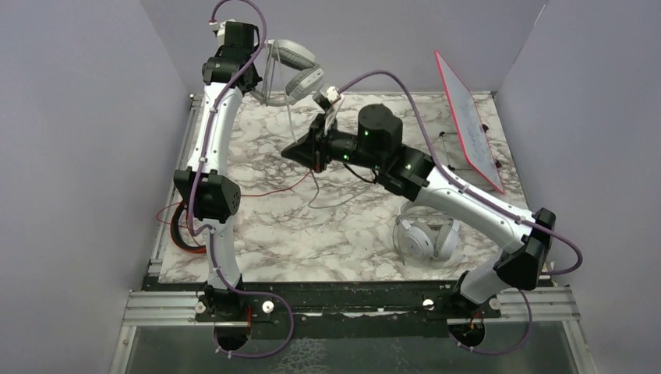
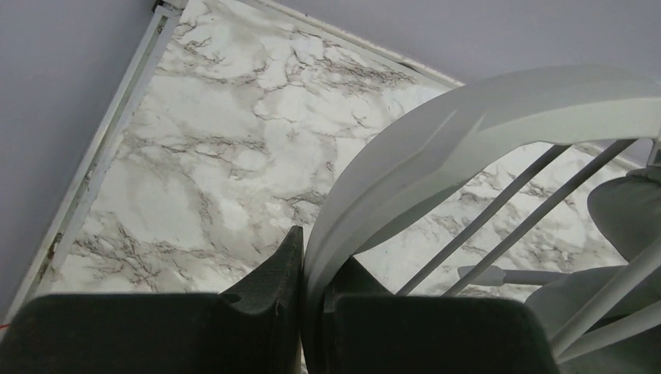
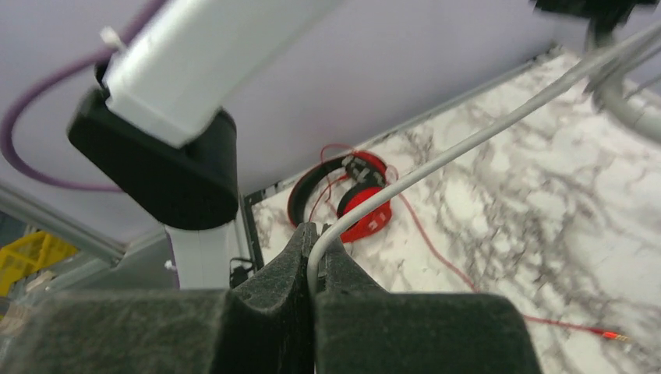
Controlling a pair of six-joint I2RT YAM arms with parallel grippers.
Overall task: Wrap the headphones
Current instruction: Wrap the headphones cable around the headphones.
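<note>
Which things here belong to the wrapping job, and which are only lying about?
Job: grey headset in the left claw; its cable in the right claw.
Lying about: white headset; red headset; red-framed board.

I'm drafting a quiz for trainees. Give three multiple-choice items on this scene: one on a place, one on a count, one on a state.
1. The red headset lies: A at the table's left edge; B at its far right corner; C in a pincer.
2. Headsets in view: A one; B two; C three.
3. The right pincer is: A open; B shut on the grey cable; C shut on a headband.
Key: 1A, it lies by that edge. 2C, red, white headset, grey headset. 3B, the cable is pinched in it.
</note>
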